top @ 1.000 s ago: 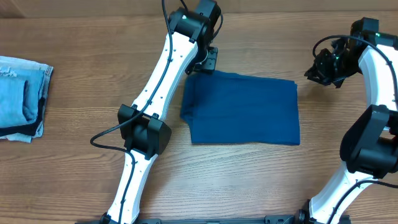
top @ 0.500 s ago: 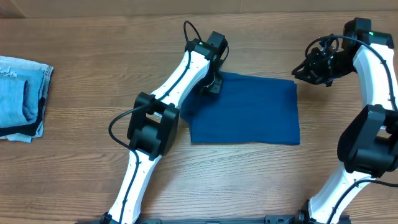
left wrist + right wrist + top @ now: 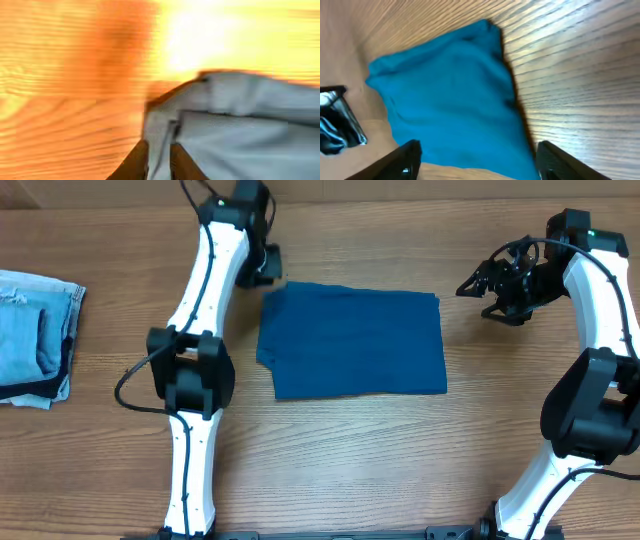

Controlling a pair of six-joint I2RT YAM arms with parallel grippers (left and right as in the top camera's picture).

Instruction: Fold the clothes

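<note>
Currently, the deep teal-blue shirt (image 3: 355, 340) of soft fabric, folded into a flat rectangle, is lying near the centre of the brown wood-grain table (image 3: 110, 470), with its long edges running from left to right. Along its left edge a lower layer is sticking out slightly, giving that side an uneven step. The left gripper (image 3: 268, 268), at the end of the white left arm, is sitting at the far left corner of the shirt, on the side away from the arm bases. The left wrist view is blurred and overexposed. In it, the two dark fingertips (image 3: 136, 162) are standing close together with the washed-out fabric edge lying beyond them, and the jaws are not clamping the shirt at that corner. The right gripper (image 3: 476, 296) is hanging off the far right corner of the shirt, near it but not touching it. In the right wrist view its black fingers (image 3: 407, 157) are standing wide apart, nothing is sitting between them, and the shirt (image 3: 450, 90) is lying on the wood beyond them. A pale blue denim stack with a dark edge (image 3: 35, 330) is lying at the left edge of the table, well apart from the shirt and from both grippers.
</note>
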